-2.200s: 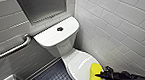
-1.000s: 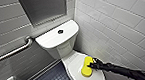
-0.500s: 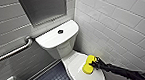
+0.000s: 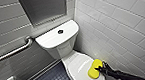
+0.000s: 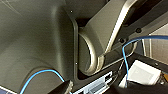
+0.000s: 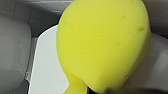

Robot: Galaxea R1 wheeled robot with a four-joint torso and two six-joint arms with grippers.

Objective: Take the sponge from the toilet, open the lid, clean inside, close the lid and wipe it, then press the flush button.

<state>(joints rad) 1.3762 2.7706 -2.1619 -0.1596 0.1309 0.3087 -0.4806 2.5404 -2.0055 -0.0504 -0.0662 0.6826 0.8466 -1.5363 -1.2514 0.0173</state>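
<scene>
The white toilet (image 4: pixel 57 43) stands in the corner with its oval lid (image 4: pixel 80 68) down. The yellow sponge (image 4: pixel 95 68) rests flat on the lid's right side, toward the tiled wall. My right gripper (image 4: pixel 100 69) comes in from the right and is shut on the sponge's edge. In the right wrist view the sponge (image 6: pixel 105 42) looms large over the white lid (image 6: pixel 47 72). The small dark flush button (image 4: pixel 60 31) sits in the middle of the tank cover. My left gripper is open and holds nothing.
A metal grab bar (image 4: pixel 12 52) runs along the left wall beside the tank. White tiled wall (image 4: pixel 119 26) stands close on the toilet's right. Dark small-tiled floor (image 4: pixel 51 79) lies in front of the bowl at the left.
My right gripper has slid the sponge over the lid, first toward the tank and then slightly back toward the wall side. The lid stays down.
</scene>
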